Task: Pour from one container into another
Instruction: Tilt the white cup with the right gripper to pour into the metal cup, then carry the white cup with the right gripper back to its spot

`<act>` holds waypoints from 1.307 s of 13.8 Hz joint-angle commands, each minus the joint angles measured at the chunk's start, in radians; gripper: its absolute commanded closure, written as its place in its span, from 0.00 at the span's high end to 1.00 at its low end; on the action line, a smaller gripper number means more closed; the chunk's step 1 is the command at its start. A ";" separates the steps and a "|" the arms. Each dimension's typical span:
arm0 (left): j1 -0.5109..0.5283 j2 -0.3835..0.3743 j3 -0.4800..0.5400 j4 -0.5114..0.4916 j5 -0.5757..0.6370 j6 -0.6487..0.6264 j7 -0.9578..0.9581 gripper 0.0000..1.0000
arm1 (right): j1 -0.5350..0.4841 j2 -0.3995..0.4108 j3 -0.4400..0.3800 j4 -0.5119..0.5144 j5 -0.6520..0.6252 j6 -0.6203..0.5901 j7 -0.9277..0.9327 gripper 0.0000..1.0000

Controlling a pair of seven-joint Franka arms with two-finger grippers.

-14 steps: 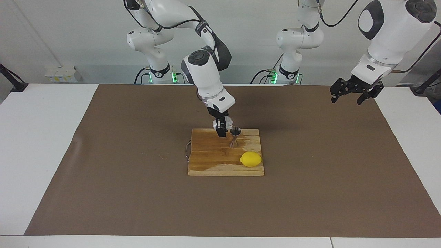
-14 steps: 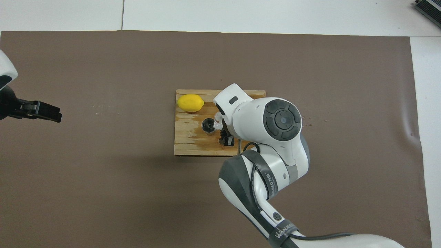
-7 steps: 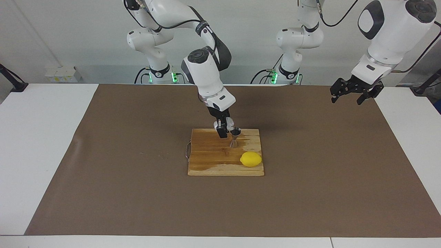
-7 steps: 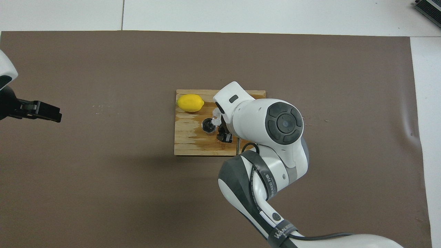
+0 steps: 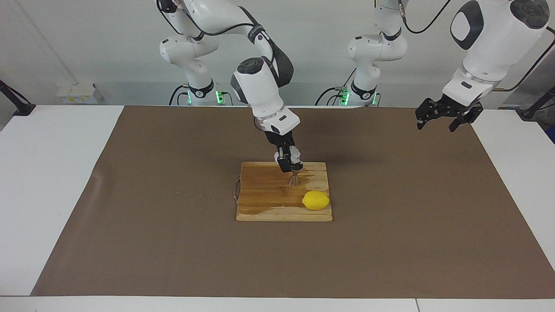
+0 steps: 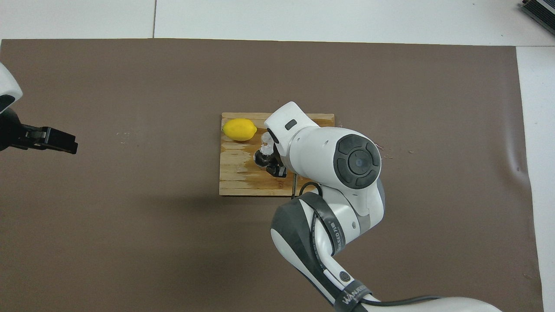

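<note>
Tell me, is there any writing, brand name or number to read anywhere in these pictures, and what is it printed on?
White lettering runs along the dark band on the right arm, seen in the overhead view: too blurred and slanted to read.
White lettering sits on the dark strap near that arm's lower end: also too blurred to read.
No words or numbers show on the cutting board, lemon, jigger or brown mat.

Wood board (image 5: 269, 195) w/ glossy wet patches, matt brown paper mat (image 5: 130, 216) (creased), shiny steel jigger (image 5: 295, 178).
</note>
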 commanded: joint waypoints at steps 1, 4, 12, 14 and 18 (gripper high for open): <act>-0.003 -0.014 0.002 -0.002 0.020 -0.010 -0.013 1.00 | -0.008 -0.055 0.007 -0.027 0.114 0.009 -0.061 0.00; -0.003 -0.014 0.002 -0.002 0.020 -0.010 -0.013 1.00 | -0.057 -0.071 0.006 -0.037 0.341 0.001 -0.260 0.00; -0.003 -0.014 0.002 -0.002 0.020 -0.010 -0.013 1.00 | -0.415 -0.063 0.004 -0.051 0.725 -0.367 -0.774 0.00; -0.003 -0.014 0.002 -0.002 0.020 -0.010 -0.013 1.00 | -0.517 -0.042 0.004 -0.049 0.727 -0.451 -0.860 0.00; -0.003 -0.013 0.002 -0.002 0.020 -0.009 -0.013 1.00 | -0.646 0.014 0.004 -0.051 0.731 -0.542 -0.998 0.00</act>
